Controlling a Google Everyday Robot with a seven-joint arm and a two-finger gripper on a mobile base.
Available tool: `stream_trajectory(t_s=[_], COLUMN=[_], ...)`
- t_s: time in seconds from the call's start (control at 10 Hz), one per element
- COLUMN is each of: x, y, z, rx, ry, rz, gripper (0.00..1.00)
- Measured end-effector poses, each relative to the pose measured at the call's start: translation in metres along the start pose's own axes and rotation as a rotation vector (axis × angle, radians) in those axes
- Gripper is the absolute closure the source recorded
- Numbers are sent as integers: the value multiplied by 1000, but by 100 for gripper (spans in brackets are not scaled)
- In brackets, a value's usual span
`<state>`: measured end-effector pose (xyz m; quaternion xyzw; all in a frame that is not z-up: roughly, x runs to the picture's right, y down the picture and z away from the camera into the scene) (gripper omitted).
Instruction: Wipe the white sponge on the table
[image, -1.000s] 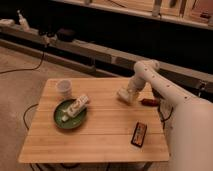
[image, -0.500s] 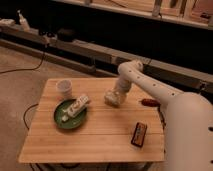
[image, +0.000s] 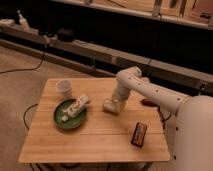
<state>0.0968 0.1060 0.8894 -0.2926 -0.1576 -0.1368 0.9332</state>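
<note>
Gripper low at table centre, sponge not discernible, grip unclear, green plate to its left

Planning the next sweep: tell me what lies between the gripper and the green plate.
Camera view: only bare table lies between gripper and green plate.

**Gripper low over the tabletop**

The gripper is low, right of centre. The sponge is not discernible, and the grip is unclear. The table is rectangular, light wood, with a plank-striped top.
</note>
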Motion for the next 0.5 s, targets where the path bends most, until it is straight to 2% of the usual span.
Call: stream_trajectory(t_s=[0.2,0.5], x=[15,51], y=[26,72], z=[-7,-7], rx=[-2,-29], ry=[-11,1], rz=[5,36], gripper=[52,52])
